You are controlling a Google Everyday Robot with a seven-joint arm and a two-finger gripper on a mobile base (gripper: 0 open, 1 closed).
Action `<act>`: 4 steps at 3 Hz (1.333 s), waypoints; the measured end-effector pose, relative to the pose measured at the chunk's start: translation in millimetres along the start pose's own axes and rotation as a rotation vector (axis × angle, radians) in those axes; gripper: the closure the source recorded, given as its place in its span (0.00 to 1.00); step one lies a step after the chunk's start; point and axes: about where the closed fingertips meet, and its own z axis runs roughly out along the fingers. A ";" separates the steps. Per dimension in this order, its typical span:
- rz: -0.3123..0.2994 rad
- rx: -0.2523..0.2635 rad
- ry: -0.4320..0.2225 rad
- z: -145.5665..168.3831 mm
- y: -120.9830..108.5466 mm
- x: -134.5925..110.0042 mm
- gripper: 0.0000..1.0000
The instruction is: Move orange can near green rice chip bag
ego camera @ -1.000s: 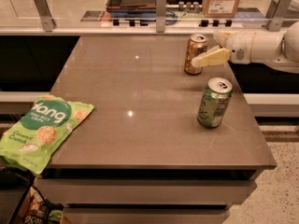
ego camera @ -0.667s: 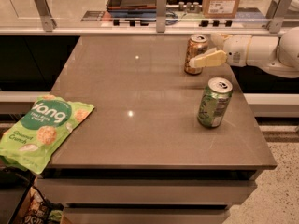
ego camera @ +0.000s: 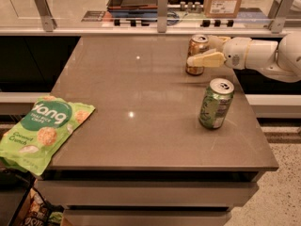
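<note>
The orange can (ego camera: 196,55) stands upright at the back right of the table. My gripper (ego camera: 201,51) reaches in from the right at can height, open, with the can between its fingers. The near finger (ego camera: 207,59) crosses in front of the can's whole width, and the far finger (ego camera: 219,41) shows behind it. The green rice chip bag (ego camera: 41,130) lies flat at the front left, hanging over the table's left edge, far from the can.
A green can (ego camera: 216,103) stands upright in front of the orange can, near the table's right edge (ego camera: 263,140). A glass rail with metal posts (ego camera: 162,6) runs behind the table. Another snack bag (ego camera: 35,211) lies on the floor below left.
My gripper has moved a little to the left, so its fingers now reach further around the orange can. The cans and the bag have not moved.
</note>
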 end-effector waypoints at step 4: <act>0.001 -0.020 -0.002 12.0 6.1 -0.4 1.00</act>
